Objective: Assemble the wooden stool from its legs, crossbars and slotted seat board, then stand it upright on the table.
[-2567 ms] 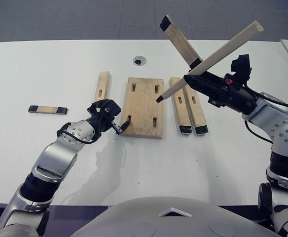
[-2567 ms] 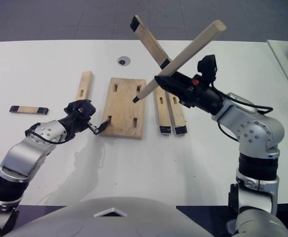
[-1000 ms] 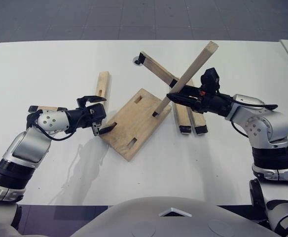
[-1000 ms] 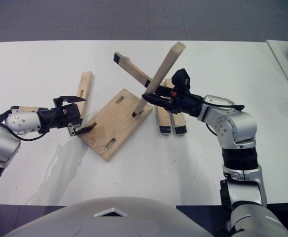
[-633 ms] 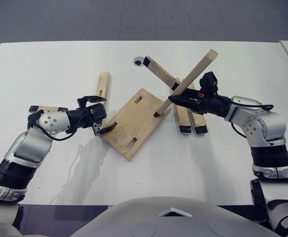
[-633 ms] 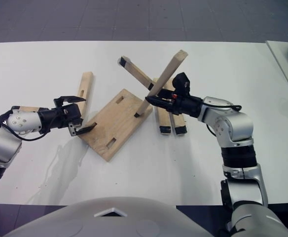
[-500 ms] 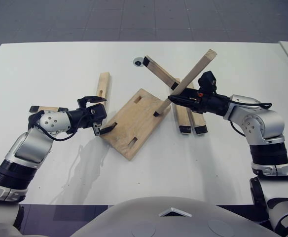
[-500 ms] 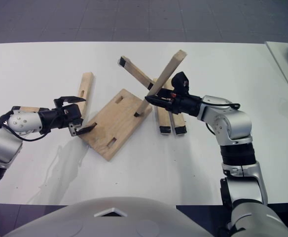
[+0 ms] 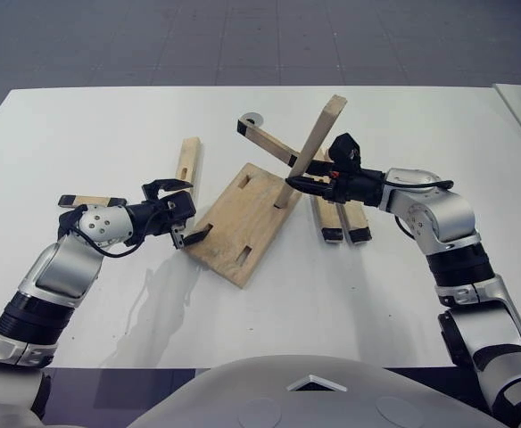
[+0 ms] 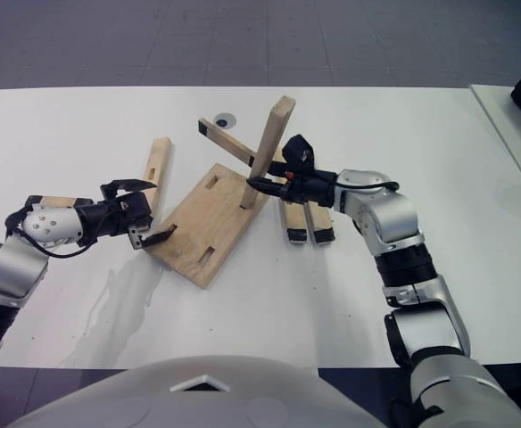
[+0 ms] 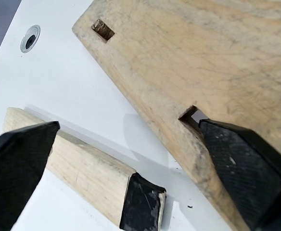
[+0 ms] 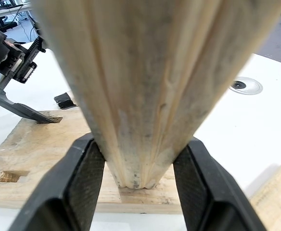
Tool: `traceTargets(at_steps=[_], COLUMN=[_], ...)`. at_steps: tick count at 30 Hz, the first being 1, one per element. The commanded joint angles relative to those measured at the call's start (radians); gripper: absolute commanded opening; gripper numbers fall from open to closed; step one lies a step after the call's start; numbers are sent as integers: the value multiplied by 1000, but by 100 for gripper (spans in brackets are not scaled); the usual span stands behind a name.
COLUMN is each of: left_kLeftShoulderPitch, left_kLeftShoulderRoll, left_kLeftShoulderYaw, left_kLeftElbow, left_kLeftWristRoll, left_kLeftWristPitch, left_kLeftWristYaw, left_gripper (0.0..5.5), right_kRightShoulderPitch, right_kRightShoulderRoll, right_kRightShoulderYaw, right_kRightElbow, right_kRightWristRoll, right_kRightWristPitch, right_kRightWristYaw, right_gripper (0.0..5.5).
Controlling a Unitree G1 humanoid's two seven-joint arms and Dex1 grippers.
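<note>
The right gripper (image 9: 292, 182) is clamped on one of two crossed sticks (image 9: 312, 147). The steeper stick's lower end touches the one seat board (image 9: 234, 227) ahead of the fingertips. A pair of legs (image 9: 330, 218) lies side by side under its wrist. The left gripper (image 9: 192, 209) is spread wide, with one fingertip (image 11: 241, 159) at a slot in the board's edge. A single leg (image 9: 186, 159) lies just beyond it, and one short crossbar (image 9: 86, 201) lies back beside its arm.

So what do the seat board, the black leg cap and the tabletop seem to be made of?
Seat board: pale bare wood, apparently unvarnished; grain streaks and rough slot edges show.
Leg cap: matte black, either rubber or paint; the look leaves it open.
Tabletop: smooth, even white, likely laminate or painted board.
</note>
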Motion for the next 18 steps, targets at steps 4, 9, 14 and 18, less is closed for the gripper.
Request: traceTargets(at_steps=[4,9,14,18], left_kLeftShoulderPitch=[57,58,67,73], left_kLeftShoulderRoll=[-16,-26,-59,-65], left_kLeftShoulderYaw=[-39,-34,-31,-30], left_kLeftElbow=[26,32,27,24], left_kLeftWristRoll=[42,46,44,50], left_kLeftWristPitch=[43,49,80,87], left_kLeftWristYaw=[-21,-16,3,12], left_gripper=[540,540,540,540], right_kRightShoulderPitch=[63,23,-25,-24], right_kRightShoulderRoll=[-17,-7,1,-5], right_kRightShoulderYaw=[35,-54,-122,-147], right_kRightElbow=[78,-10,-38,-71], right_kRightWristRoll=[-71,-5,36,49], right_kRightWristPitch=[41,58,99,124], right_kRightWristYaw=[2,-11,-19,-8], right_gripper=[204,204,204,251])
